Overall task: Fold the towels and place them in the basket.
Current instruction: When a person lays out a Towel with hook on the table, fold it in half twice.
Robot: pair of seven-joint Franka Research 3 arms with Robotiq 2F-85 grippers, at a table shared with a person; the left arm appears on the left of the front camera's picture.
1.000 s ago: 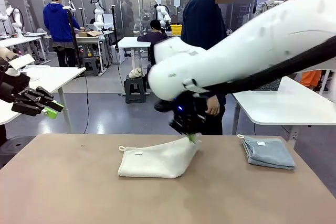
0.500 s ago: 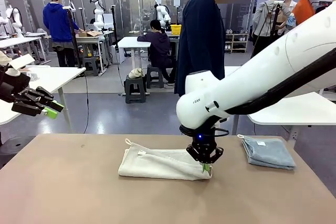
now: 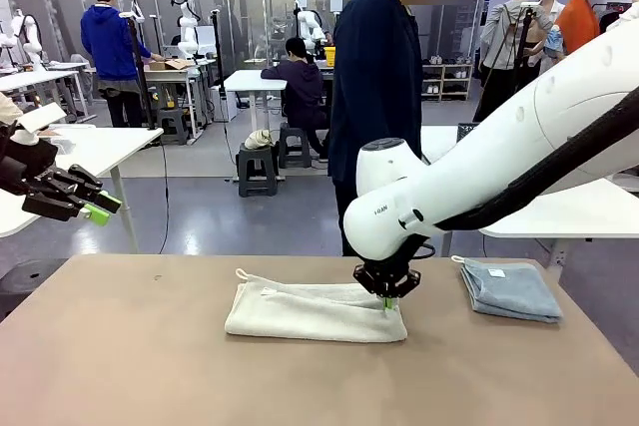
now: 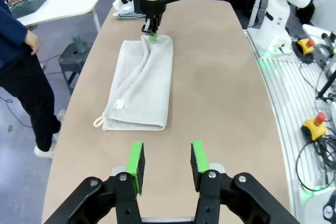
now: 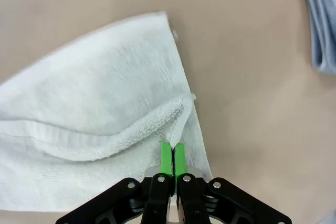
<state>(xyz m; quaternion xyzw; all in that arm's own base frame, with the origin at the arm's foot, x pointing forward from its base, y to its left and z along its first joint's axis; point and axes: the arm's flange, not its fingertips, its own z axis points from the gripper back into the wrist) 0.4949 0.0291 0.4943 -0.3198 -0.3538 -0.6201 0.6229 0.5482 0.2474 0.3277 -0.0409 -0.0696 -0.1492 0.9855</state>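
The left gripper (image 4: 167,161), black with green pads, hangs with its jaws partly apart and nothing between them, above the bare tan table (image 4: 220,103). Just beyond it lies the cream-white terry towel (image 4: 142,85), folded lengthwise, its white label and loop at the near end. At the towel's far end the right gripper (image 3: 388,298) pinches a fold of the cloth, pads tight together. Beyond that claw rests the folded pale blue-grey terry towel (image 3: 510,290).

A cream-white towel (image 3: 315,310) and a pale blue-grey towel (image 3: 510,289) lie on the plain tan tabletop (image 3: 150,366); the tool pads (image 4: 136,160) are bright green.
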